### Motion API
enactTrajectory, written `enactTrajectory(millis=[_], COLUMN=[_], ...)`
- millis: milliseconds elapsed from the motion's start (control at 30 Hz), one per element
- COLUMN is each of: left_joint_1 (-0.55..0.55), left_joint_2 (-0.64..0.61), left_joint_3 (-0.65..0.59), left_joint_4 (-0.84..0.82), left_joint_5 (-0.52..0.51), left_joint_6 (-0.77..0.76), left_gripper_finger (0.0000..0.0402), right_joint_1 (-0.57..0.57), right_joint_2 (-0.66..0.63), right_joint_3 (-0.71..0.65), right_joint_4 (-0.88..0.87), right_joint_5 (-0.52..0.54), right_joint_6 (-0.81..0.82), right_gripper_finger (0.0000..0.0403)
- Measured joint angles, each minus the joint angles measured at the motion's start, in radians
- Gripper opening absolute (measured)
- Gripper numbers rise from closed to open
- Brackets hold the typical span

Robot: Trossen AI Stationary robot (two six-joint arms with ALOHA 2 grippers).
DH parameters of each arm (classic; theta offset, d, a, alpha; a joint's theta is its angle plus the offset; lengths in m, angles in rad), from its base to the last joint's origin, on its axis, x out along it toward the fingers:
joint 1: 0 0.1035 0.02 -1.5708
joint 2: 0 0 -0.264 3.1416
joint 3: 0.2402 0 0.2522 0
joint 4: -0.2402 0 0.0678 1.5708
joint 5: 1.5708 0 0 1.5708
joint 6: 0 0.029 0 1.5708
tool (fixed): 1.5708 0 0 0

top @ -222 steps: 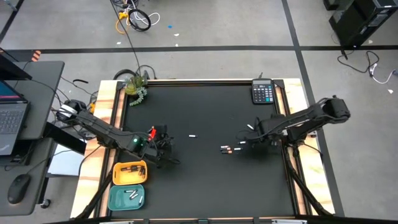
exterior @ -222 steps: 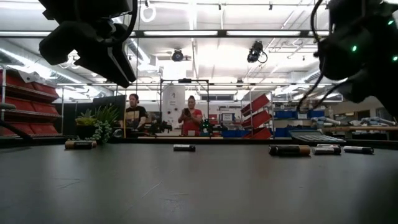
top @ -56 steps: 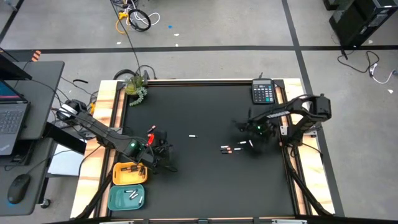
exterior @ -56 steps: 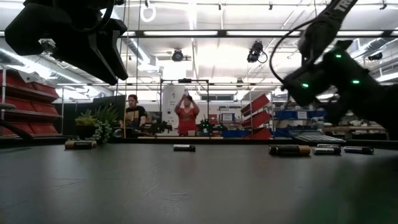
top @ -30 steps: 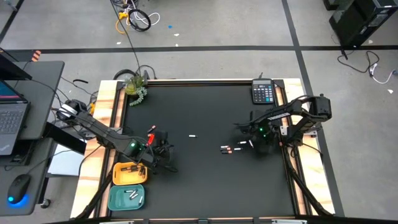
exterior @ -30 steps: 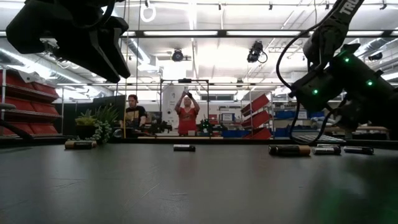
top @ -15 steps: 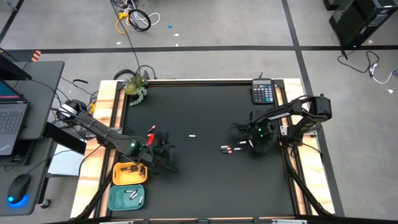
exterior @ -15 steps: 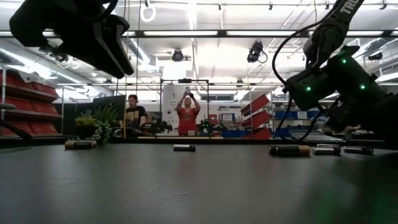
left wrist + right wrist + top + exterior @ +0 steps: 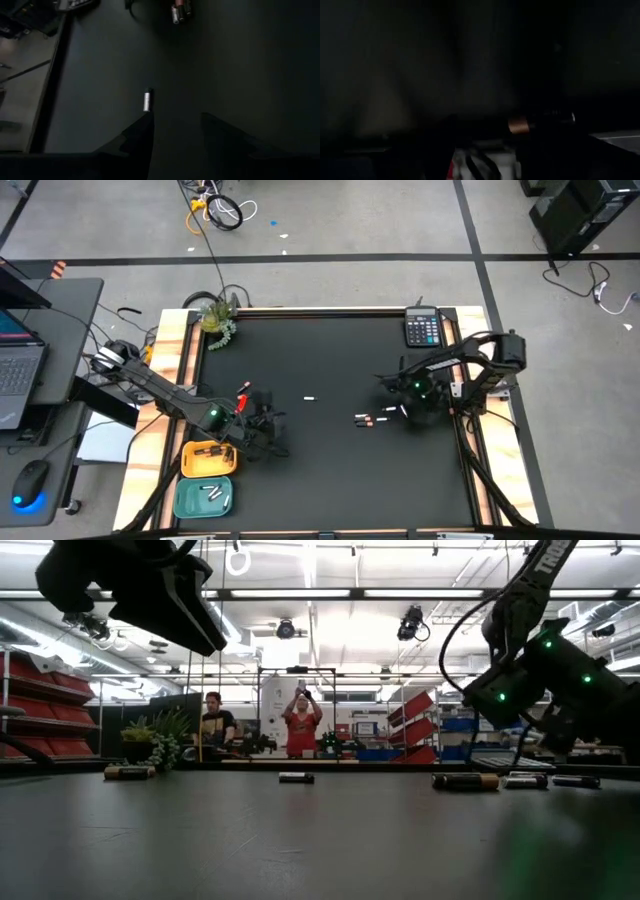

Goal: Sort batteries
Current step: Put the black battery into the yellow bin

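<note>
On black mat, slim white battery

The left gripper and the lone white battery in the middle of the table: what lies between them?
Nothing: bare black mat. In the left wrist view the white battery lies just ahead of the left gripper, its fingers open; the high view agrees.

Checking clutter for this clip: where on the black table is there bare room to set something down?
Bare: the wide stretch of the black tabletop between the small green potted plant and the dark grey calculator, and the front strip right of the teal tray. Crowded: around the loose slim cylindrical batteries by the right end effector, and near the yellow tray.
</note>
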Motion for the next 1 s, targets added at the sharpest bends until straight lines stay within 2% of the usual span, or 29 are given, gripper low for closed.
enactTrajectory(millis=[100,267,567,667,800,1000], left_joint_1=[0.000,0.000,0.000,0.000,0.000,0.000], left_joint_2=[0.000,0.000,0.000,0.000,0.000,0.003], left_joint_3=[0.000,0.000,0.000,0.000,0.000,-0.020], left_joint_4=[0.000,-0.007,-0.018,-0.028,-0.027,0.038], left_joint_5=[-0.005,-0.005,-0.005,-0.006,-0.010,-0.116], left_joint_6=[0.000,0.001,0.001,-0.002,-0.005,-0.002], left_gripper_finger=[0.0172,0.0172,0.0172,0.0172,0.0172,0.0172], right_joint_1=[-0.011,-0.015,-0.010,0.024,0.067,0.108], right_joint_2=[0.047,0.093,0.042,0.011,-0.024,0.016], right_joint_3=[0.044,0.094,0.085,0.092,0.111,0.110], right_joint_4=[-0.065,-0.121,-0.140,-0.132,-0.093,-0.091], right_joint_5=[0.004,0.075,0.081,0.123,0.133,0.146], right_joint_6=[-0.083,-0.100,-0.094,0.037,0.361,0.446], right_gripper_finger=[0.0276,0.0277,0.0278,0.0281,0.0282,0.0274])
